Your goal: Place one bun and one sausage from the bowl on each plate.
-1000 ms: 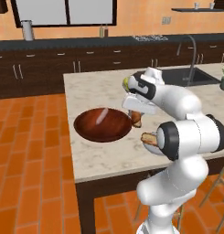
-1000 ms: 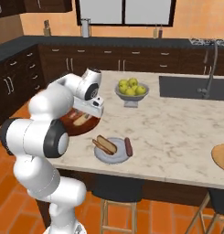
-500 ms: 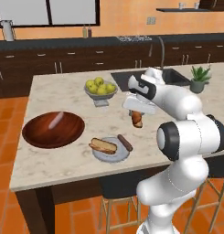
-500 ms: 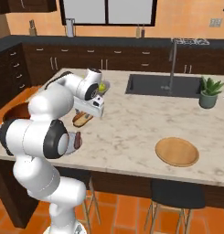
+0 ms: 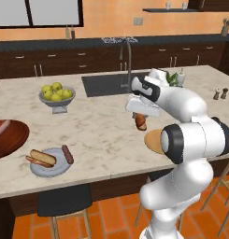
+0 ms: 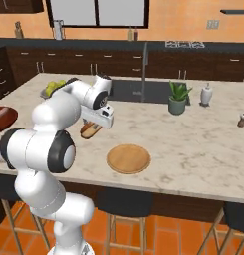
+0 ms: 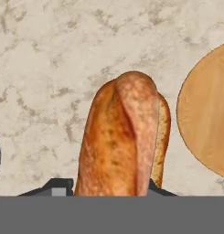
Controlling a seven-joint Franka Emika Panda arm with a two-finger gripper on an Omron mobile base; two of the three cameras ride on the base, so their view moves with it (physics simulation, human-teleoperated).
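Bun (image 7: 120, 137) hangs pinched in the pincer (image 5: 140, 122) above the marble tabletop (image 5: 102, 135), just beside the empty wooden plate (image 6: 128, 159). The grey plate (image 5: 50, 168) already carries a bun and a sausage. The move now, I judge: slide sideways until centred over the wood, lower close, then release so the bun cannot roll off the rim.

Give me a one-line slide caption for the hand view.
Gripper shut on a golden-brown split bun above the marble counter, the round tan wooden plate just beside it.
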